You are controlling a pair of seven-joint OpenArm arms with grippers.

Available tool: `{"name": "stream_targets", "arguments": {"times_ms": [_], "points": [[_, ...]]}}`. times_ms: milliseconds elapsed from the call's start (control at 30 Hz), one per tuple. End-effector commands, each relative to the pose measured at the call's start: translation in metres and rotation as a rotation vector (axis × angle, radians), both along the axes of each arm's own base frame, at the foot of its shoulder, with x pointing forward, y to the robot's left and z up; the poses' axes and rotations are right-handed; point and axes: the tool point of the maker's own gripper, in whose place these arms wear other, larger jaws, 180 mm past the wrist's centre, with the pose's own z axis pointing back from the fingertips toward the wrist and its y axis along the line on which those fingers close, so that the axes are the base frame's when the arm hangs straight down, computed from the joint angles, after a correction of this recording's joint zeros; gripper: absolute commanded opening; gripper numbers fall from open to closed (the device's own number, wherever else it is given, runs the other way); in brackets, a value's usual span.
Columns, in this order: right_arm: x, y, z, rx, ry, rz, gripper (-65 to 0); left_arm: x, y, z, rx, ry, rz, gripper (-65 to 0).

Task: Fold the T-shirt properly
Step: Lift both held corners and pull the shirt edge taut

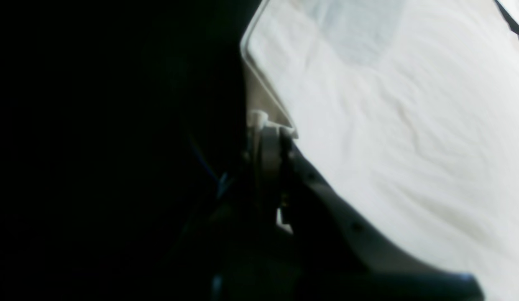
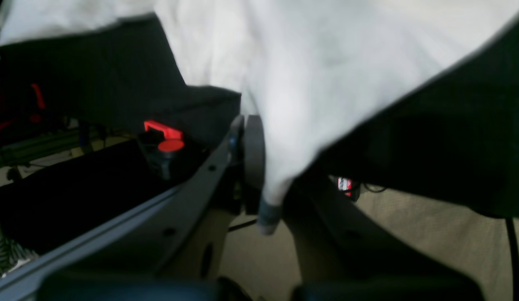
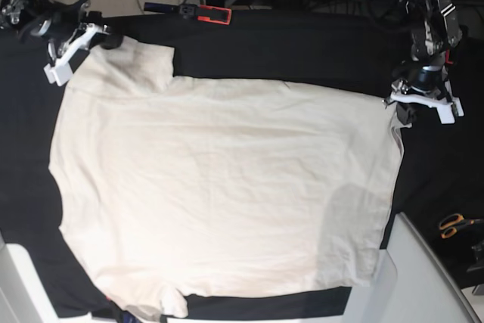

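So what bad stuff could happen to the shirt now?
The right gripper pinches only a small tip of the T-shirt, so the cloth might slip out when it pulls. The left gripper also seems to grip just the hem edge, so one side could drop and the fold go crooked. The shirt's near edge lies close to the front of the black tablecloth, so it might slide off.
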Motion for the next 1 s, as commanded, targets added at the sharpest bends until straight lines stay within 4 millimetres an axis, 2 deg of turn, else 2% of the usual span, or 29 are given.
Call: {"name": "stream_targets", "arguments": {"times_ms": [0, 200, 333, 467, 733, 800, 900, 967], "points": [[0.009, -0.003, 0.009, 0.002, -0.044, -0.003, -65.0, 0.000, 0.004, 0.012, 0.025, -0.031, -0.007, -65.0], [0.001, -0.004, 0.007, -0.004, -0.023, 0.007, -65.0, -0.040, 0.014, 0.027, 0.070, -0.020, 0.027, -65.0], [0.005, -0.007, 0.018, -0.038, -0.057, 0.026, -65.0, -0.057, 0.027, 0.032, 0.091, -0.015, 0.075, -65.0], [0.009, -0.008, 0.034, -0.076, -0.103, 0.055, -65.0, -0.058, 0.032, 0.034, 0.102, -0.015, 0.086, -65.0], [-0.010, -0.004, 0.032, -0.076, -0.028, 0.111, -65.0, -0.058, 0.030, 0.032, 0.095, -0.011, 0.081, -65.0], [-0.006, -0.006, 0.040, -0.103, -0.056, 0.122, -65.0, -0.058, 0.029, 0.031, 0.095, -0.010, 0.080, -65.0], [-0.005, -0.019, 0.054, -0.153, -0.092, 0.099, -65.0, -0.058, 0.028, 0.031, 0.093, -0.011, 0.080, -65.0], [-0.007, -0.027, 0.056, -0.170, -0.091, 0.076, -65.0, -0.057, 0.028, 0.031, 0.091, -0.014, 0.080, -65.0]]}}
